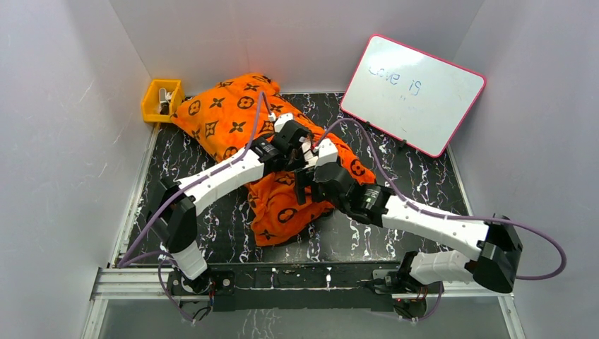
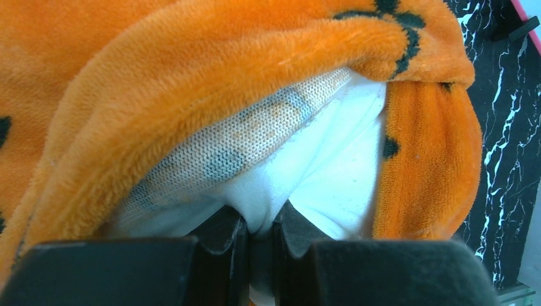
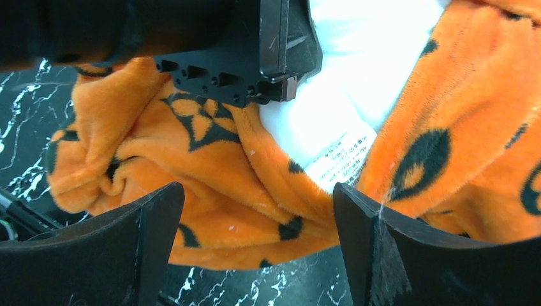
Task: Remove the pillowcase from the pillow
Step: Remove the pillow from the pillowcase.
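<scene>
While left end effector [image 2: 259,224] pinches pillow [image 2: 332,178], right end effector [image 3: 255,194] gapes over pillowcase [image 3: 446,83].

On my feed I saw a pink-framed whiteboard [image 1: 413,93] propped at a tilt at the far right of the black marbled table [image 1: 395,185], with faint blue writing too pale for me to read. A yellow bin [image 1: 162,101] sat at the far left corner, holding small items I could not make out. Plain white walls [image 1: 63,141] closed in the sides and back.
</scene>
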`<action>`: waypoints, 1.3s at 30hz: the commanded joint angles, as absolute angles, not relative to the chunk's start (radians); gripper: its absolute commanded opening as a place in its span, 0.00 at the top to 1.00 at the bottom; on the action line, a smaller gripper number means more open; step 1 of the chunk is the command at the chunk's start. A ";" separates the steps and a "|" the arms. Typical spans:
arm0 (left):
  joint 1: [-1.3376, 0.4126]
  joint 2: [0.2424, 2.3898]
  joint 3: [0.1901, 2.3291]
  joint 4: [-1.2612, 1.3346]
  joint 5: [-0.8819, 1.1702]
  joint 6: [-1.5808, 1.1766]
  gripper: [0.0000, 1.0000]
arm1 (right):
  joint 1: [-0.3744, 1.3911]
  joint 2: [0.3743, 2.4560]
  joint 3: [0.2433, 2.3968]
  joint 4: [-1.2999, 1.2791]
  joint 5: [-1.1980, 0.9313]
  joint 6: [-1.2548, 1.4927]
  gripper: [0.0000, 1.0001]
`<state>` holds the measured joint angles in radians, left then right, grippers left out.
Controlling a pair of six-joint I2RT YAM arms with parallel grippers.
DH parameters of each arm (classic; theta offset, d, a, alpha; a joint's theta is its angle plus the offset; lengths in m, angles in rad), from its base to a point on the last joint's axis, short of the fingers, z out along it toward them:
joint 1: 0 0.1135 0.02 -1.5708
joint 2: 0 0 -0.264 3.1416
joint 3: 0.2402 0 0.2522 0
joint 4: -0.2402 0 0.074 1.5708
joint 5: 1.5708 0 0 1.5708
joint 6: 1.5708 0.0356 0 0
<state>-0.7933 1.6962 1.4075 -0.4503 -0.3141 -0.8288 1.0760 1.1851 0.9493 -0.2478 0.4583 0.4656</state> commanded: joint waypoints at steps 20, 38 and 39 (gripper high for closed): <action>-0.604 1.680 1.723 -0.425 -0.228 -0.782 1.00 | 1.268 1.065 0.778 -0.114 0.408 0.596 0.25; -0.604 1.322 1.186 -0.299 -0.187 -0.787 1.00 | 0.767 1.437 1.451 -0.515 0.138 0.378 0.01; -0.604 1.322 1.187 -0.296 -0.188 -0.784 1.00 | 0.768 1.458 1.459 -0.527 0.119 0.383 0.01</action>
<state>-0.6117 1.3682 1.1835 -0.3954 -0.1596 -0.7792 0.7723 1.3895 1.4117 -0.3813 0.2493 0.4072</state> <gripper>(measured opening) 0.088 0.984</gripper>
